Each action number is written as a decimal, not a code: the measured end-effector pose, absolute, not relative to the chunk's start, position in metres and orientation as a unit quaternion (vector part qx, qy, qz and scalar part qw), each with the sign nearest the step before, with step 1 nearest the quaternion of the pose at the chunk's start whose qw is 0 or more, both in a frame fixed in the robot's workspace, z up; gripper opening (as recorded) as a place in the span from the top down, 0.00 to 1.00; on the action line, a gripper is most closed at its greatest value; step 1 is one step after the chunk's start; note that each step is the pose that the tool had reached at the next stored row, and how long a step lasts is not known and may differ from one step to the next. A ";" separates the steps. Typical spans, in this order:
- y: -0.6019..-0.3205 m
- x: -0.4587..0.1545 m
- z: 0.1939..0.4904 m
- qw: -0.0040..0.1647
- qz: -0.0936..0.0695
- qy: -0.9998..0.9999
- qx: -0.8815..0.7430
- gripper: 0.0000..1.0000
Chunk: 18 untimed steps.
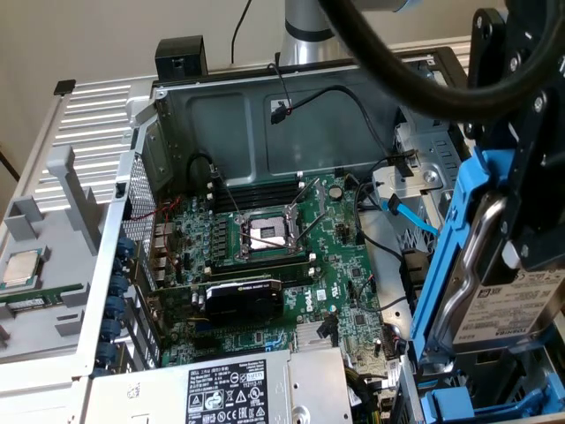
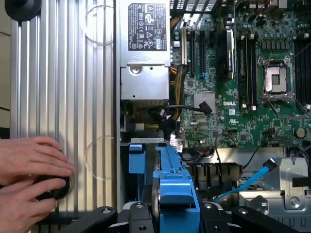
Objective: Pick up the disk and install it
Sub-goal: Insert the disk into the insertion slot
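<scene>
The disk (image 1: 516, 305) is a silver-grey drive with a white label in a blue carrier frame (image 1: 450, 256). It hangs upright at the exterior view's right, above the drive bay corner of the open computer case. My black gripper (image 1: 516, 238) comes down from above and is shut on it. In the wrist view the blue carrier edge of the disk (image 2: 175, 194) sits clamped between my two black fingers (image 2: 138, 218), over the blue bay rails beside the motherboard.
The case holds the motherboard (image 1: 265, 256), an open CPU socket (image 1: 265, 234), a black graphics card (image 1: 243, 300), a power supply (image 1: 238, 389) and a loose blue cable (image 1: 406, 216). A processor chip (image 1: 22, 269) lies outside at the left. A person's hands (image 2: 29, 179) rest on the ribbed table.
</scene>
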<state>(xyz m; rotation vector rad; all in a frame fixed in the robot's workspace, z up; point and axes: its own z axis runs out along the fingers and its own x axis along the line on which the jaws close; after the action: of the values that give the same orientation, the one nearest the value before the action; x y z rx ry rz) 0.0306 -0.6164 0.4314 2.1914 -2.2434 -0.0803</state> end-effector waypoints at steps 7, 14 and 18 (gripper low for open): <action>-0.618 0.030 0.430 0.001 -0.026 -0.715 0.699 0.63; -0.618 0.029 0.430 -0.001 -0.024 -0.715 0.699 0.63; -0.620 0.029 0.429 -0.002 -0.024 -0.715 0.698 0.63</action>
<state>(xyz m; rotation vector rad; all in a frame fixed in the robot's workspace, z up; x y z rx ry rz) 0.0293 -0.6204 0.4294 2.1965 -2.2492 -0.0764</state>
